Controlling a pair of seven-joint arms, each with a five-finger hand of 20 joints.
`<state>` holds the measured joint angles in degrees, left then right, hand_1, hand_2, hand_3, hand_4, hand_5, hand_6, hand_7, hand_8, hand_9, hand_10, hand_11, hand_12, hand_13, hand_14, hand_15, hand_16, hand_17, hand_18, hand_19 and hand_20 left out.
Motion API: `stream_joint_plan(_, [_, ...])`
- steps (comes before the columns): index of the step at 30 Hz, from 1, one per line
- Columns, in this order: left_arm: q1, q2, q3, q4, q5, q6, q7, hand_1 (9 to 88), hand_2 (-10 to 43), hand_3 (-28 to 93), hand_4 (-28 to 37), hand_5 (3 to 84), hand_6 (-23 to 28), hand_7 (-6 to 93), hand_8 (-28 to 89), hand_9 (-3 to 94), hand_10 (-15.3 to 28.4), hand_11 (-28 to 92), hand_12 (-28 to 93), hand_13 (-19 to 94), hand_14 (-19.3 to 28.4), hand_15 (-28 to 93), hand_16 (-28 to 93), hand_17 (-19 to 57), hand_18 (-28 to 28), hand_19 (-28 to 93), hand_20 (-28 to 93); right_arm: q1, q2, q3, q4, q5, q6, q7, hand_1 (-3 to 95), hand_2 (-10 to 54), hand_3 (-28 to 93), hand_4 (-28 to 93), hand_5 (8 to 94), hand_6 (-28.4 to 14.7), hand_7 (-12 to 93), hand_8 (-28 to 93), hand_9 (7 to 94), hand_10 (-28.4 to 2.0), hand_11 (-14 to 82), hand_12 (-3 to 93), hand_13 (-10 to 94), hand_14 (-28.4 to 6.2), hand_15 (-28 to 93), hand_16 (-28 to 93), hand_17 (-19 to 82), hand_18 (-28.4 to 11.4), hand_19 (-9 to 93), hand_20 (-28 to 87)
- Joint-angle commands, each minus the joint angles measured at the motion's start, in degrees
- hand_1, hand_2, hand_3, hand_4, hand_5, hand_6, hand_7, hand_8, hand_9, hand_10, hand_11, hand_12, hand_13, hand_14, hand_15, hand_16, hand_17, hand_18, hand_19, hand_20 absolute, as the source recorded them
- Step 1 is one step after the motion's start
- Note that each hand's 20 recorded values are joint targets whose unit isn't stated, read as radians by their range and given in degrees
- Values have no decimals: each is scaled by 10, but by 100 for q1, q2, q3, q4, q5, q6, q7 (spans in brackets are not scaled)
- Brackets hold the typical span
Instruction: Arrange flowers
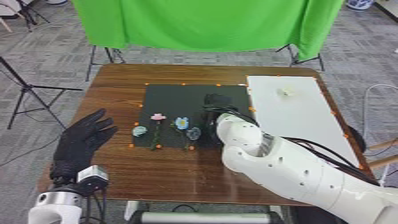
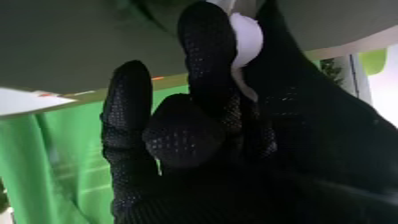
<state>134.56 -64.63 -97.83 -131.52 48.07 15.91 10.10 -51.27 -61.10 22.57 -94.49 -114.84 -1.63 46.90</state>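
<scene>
Right arm (image 1: 282, 165): white, slanting from the near right over the worktop (image 1: 120, 90)
Right hand (image 1: 217, 105): above the right part of the dark mat (image 1: 173, 96), pinching a white piece (image 2: 247, 39)
Left hand (image 1: 78, 145): open, fingers straight, at the worktop's left side
Pink flower (image 1: 158, 117): mat, left part
Blue flower (image 1: 181, 123): just right of the pink one
Grey-blue flower (image 1: 194, 133): slightly nearer, beside the blue
Pale flower (image 1: 139, 131): mat's left edge
White flower (image 1: 286, 92): white board (image 1: 311, 120), far right

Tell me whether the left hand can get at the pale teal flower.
Probably yes: the left hand is left of the pale teal flower, nothing stands between them, and the right hand is beyond the pink flower.
</scene>
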Motion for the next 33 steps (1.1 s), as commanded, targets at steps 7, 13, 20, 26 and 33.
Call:
stream_joint_plan(7, [79,-68,-44,1,64,-94,-143,255,40,835,-187,432,119,155,-98,401,202,279,97,315,276,540,-106,-58,241,635,-48,-140,-14,197,-190,-445,-720,262,328,-93,883,-274,635,-20,186,-141,746,-156,476,200,764,-93,888,147,306,-241,932,207])
stream_joint_plan(13, [77,-79,-23,13,58,-97,-139,255,41,835,-186,433,119,154,-98,401,202,279,97,316,276,540,-106,-58,241,636,-48,-109,-17,208,-244,-472,-791,242,288,-67,869,-266,599,-28,171,-136,720,-171,485,192,749,-107,899,143,302,-248,932,222])
stream_joint_plan(20, [55,-72,-20,6,65,-75,-146,254,41,835,-184,433,119,155,-98,401,202,279,97,316,276,540,-106,-58,241,636,-48,-36,21,163,-270,-530,-695,232,259,-43,862,-259,579,-32,162,-131,710,-181,488,189,744,-114,903,136,295,-253,932,229])
stream_joint_plan(26, [75,-80,8,3,65,-62,-113,254,42,834,-185,433,119,156,-99,401,202,279,97,315,276,541,-106,-58,241,636,-49,57,107,64,-276,-486,-579,316,253,-34,861,-257,579,-32,161,-129,709,-183,485,186,740,-116,902,133,295,-255,932,229])
stream_joint_plan(33, [91,-84,25,-1,60,-43,-114,255,42,834,-184,433,118,156,-99,401,202,278,96,316,275,541,-106,-58,241,636,-49,129,330,211,-357,-503,-452,257,253,-28,861,-253,583,-33,163,-130,709,-184,482,184,739,-118,900,130,295,-257,932,231])
